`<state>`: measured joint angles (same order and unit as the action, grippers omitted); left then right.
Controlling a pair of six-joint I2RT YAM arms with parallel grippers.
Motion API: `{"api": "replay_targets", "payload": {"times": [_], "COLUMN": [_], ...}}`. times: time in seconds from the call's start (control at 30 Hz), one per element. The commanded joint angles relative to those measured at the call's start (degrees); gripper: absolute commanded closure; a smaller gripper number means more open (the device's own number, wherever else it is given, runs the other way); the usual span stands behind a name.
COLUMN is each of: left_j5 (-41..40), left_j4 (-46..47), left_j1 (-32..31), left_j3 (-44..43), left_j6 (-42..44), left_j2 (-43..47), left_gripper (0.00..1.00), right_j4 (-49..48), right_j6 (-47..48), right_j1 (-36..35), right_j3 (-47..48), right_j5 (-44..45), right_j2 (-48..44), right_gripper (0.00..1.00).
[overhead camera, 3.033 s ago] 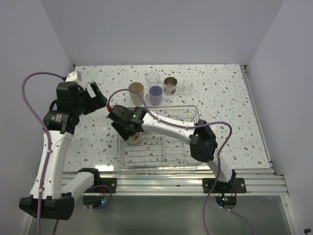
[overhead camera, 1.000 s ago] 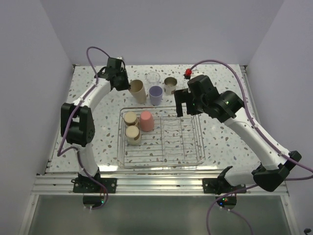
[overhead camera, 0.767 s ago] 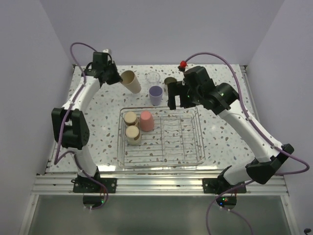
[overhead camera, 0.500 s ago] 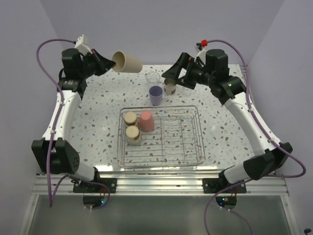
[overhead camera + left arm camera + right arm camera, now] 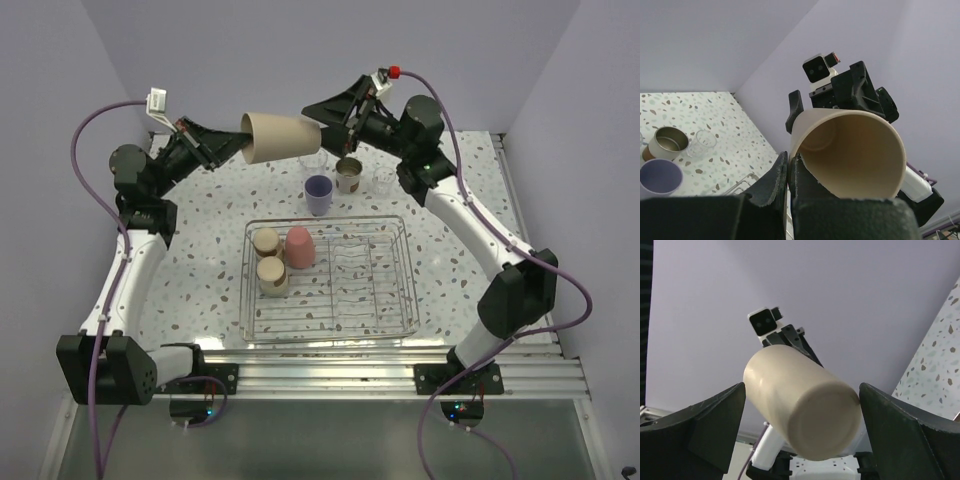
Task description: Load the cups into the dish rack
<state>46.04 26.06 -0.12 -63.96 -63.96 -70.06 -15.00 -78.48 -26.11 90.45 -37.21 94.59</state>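
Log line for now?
left gripper: holds tan cup midair, sideways | right gripper: open at its base | dish rack: three cups

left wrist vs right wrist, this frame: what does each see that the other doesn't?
Left wrist only: the open mouth and inside of the tan cup, the left gripper pinching its rim, and down on the table the lavender cup, brown cup and clear cup.
Right wrist only: the cup's closed base and outer wall, with the right gripper open, one finger on each side of it.
Both: the tan cup held sideways in the air, the opposite arm's wrist camera behind it, and some speckled table.
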Motion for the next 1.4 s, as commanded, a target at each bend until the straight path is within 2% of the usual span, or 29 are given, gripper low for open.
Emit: {"api": "replay_targets", "payload": {"times": [0.0,0.2,0.43,0.53,0.57,0.63,0.67,0.73,0.77,0.8,0.83,0.87,0.93,0.97,1.0,1.07,1.17,1.2,1.23,1.27,1.33,1.37], "left_j5": [0.98,-3.23,-3.59,-3.68,-3.68,-3.5,-3.42,-2.89,-2.63,-2.36,-1.49,-1.13,-1.56,-3.22,-4.28,-7.43,-13.33,-15.26,-19.8,-22.55,-30.61,-33.01], "left_j4": [8.03,9.71,11.02,10.94,10.76,10.85,10.85,10.5,9.63,8.75,7.87,4.82,-2.64,-11.04,-14.6,-24.77,-38.66,-41.77,-44.49,-49.92,-54.34,-57.85], "left_j1": [0.03,0.03,0.03,0.03,0.03,0.03,0.03,0.03,0.03,0.03,0.03,0.03,0.03,0.03,0.03,0.03,0.03,0.03,0.03,0.03,0.12,0.03], "left_j3": [2.0,4.64,5.34,5.95,6.22,6.83,7.1,7.45,7.36,7.01,6.75,6.4,3.68,2.45,0.79,-0.54,-3.53,-5.01,-5.64,-6.43,-8.8,-9.51], "left_j6": [-4.94,-6.7,-7.58,-7.75,-7.84,-8.28,-8.28,-8.19,-7.93,-6.8,-6.09,-4.95,1.89,4.7,7.16,13.93,22.72,24.83,28.77,30.63,34.95,36.27], "left_j2": [2.65,3.09,2.3,2.3,2.39,2.47,2.65,2.65,2.65,2.65,2.65,2.91,3.53,4.4,4.93,6.16,7.22,7.48,7.92,8.71,9.41,10.11], "left_gripper": [1.0,1.0,1.0,1.0,1.0,1.0,1.0,1.0,1.0,0.99,0.88,0.83,0.79,0.79,0.78,0.66,0.59,0.58,0.57,0.56,0.55,0.55], "right_j4": [-6.88,-8.98,-9.69,-9.95,-10.22,-10.39,-10.4,-10.4,-10.22,-9.87,-9.0,-8.38,-6.45,-5.92,-5.22,-3.11,2.85,6.01,13.87,18.56,30.57,34.13], "right_j6": [-3.61,-4.93,-5.46,-5.28,-5.28,-5.37,-5.28,-5.28,-4.93,-4.67,-4.32,-3.36,-2.3,-1.34,-0.81,1.21,6.9,9.54,12.88,20.39,27.64,34.46], "right_j1": [-2.36,-5.44,-5.8,-5.71,-5.71,-5.71,-5.8,-5.71,-5.8,-5.71,-5.71,-5.71,-5.36,-5.18,-4.83,-3.95,-2.9,-2.9,-2.81,-2.98,-2.98,-3.07], "right_j3": [2.8,0.52,0.07,0.07,0.07,0.07,0.16,0.07,0.07,0.16,0.16,0.16,0.16,-0.01,-0.36,-0.98,-1.51,-1.07,0.5,1.29,2.01,1.83], "right_j5": [-1.64,-0.67,-0.32,-0.23,-0.32,-0.32,-0.49,-0.49,-0.67,-0.84,-0.93,-1.19,-1.37,-1.55,-1.72,-1.99,-2.69,-2.69,-1.65,-1.03,2.03,3.27], "right_j2": [0.6,-0.19,-0.54,-0.63,-0.63,-0.46,-0.46,-0.46,-0.37,-0.54,-0.63,-0.8,-1.42,-1.6,-1.95,-3.18,-5.11,-5.55,-5.99,-7.12,-8.8,-10.54], "right_gripper": [0.02,0.02,0.05,0.2,0.29,0.41,0.54,0.69,0.83,0.88,0.94,0.99,1.0,1.0,1.0,1.0,1.0,1.0,1.0,1.0,1.0,1.0]}}
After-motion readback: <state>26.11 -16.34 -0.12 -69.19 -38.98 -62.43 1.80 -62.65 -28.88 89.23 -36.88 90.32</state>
